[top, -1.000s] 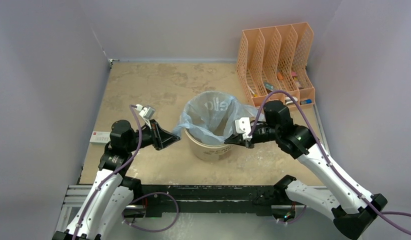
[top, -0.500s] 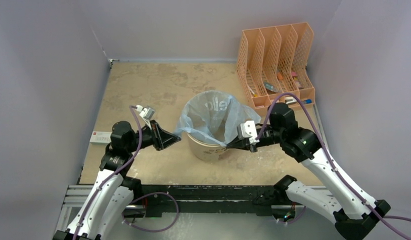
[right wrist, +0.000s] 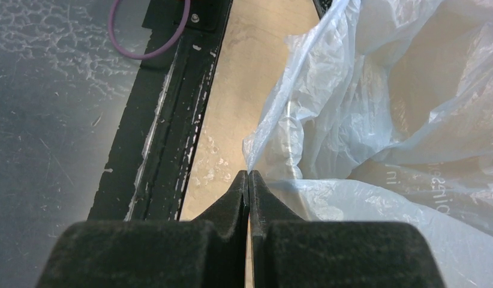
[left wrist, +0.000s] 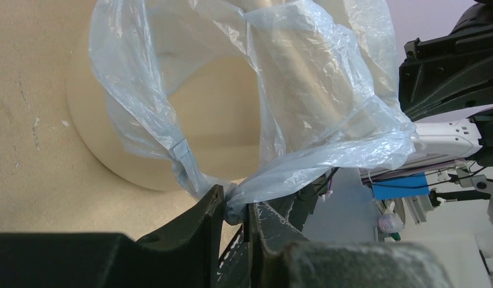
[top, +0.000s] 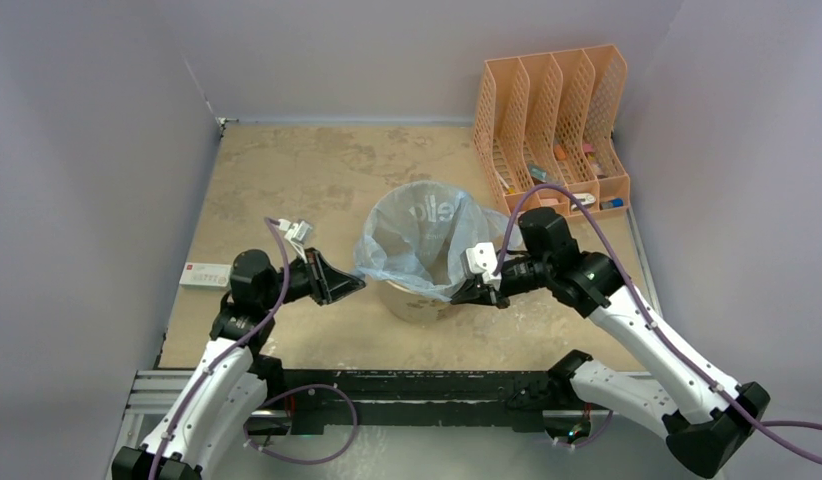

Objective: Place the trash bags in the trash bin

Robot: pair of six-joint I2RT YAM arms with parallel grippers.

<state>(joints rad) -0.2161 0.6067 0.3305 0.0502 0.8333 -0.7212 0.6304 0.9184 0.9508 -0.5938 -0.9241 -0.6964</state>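
The pale-blue translucent trash bag (top: 417, 232) is spread open over the round cream trash bin (top: 414, 304) at the table's middle, draped over its rim. My left gripper (top: 358, 286) is shut on a bunched fold of the bag's left edge, shown in the left wrist view (left wrist: 234, 209) beside the bin's wall (left wrist: 127, 171). My right gripper (top: 459, 293) is shut on the bag's near-right edge; in the right wrist view (right wrist: 249, 174) the film (right wrist: 328, 138) rises from the closed tips. The bag is stretched between both grippers.
An orange mesh file organizer (top: 553, 120) with small items stands at the back right. A small white box with a red mark (top: 204, 275) lies at the table's left edge. The black base rail (top: 417, 385) runs along the near edge. Walls close in on three sides.
Both grippers have moved lower and slightly nearer while holding the bag. The bag's near edge has come down over the bin's front rim.
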